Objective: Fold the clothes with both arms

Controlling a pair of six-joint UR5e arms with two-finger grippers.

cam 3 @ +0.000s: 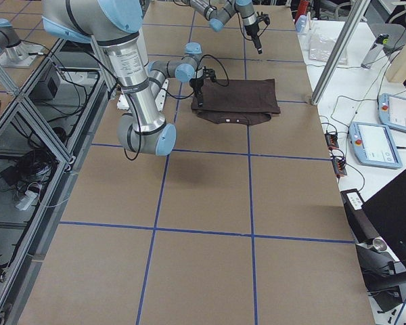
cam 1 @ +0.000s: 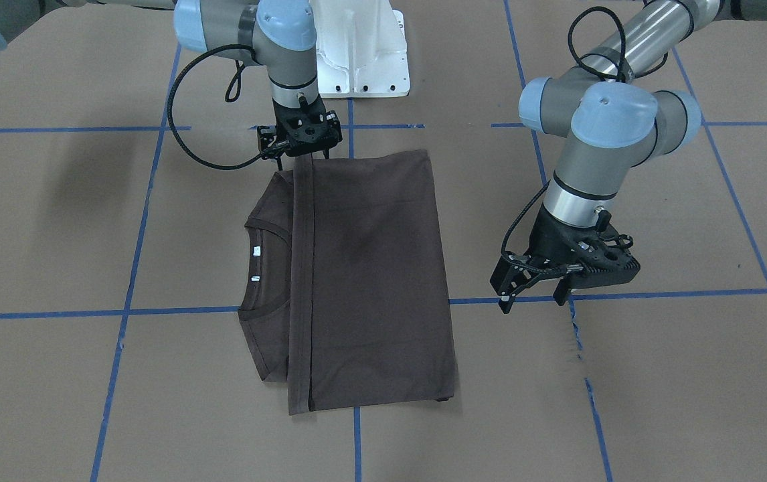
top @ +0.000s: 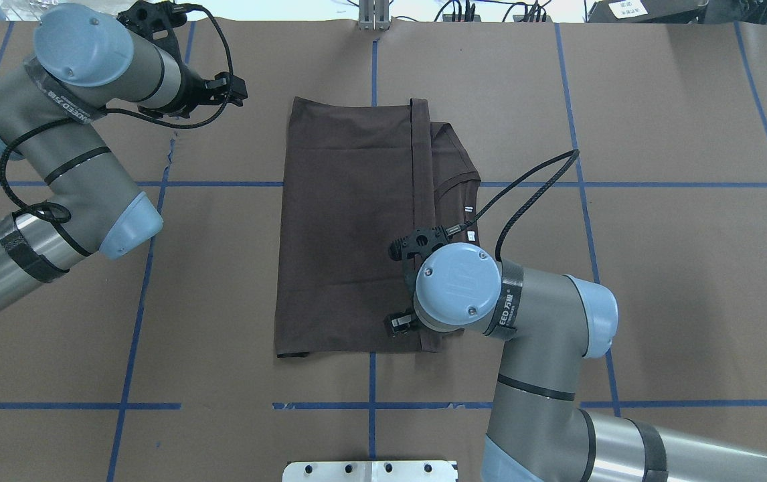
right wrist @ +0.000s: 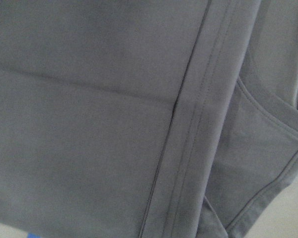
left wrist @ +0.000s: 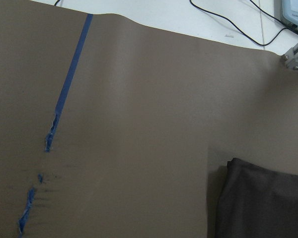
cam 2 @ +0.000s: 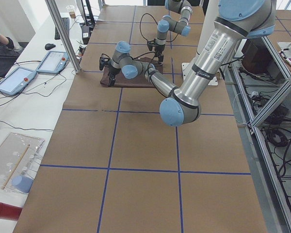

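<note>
The dark brown T-shirt [cam 1: 377,281] lies flat on the brown table, folded into a rectangle. Its hem band [cam 1: 302,288] lies across the chest, and the collar with white tags [cam 1: 256,251] sticks out beside it. The shirt also shows in the overhead view [top: 350,227]. My right gripper [cam 1: 300,157] points straight down at the hem corner nearest the robot, its fingers apart and holding no cloth. In the overhead view it is hidden under its own wrist. My left gripper [cam 1: 534,300] is open and empty, hovering beside the shirt.
The white pedestal base [cam 1: 363,60] stands behind the shirt. Blue tape lines cross the table, with a torn stretch [cam 1: 574,335] under the left gripper. Tablets [cam 2: 14,80] and cables lie on the side desk past the table's edge.
</note>
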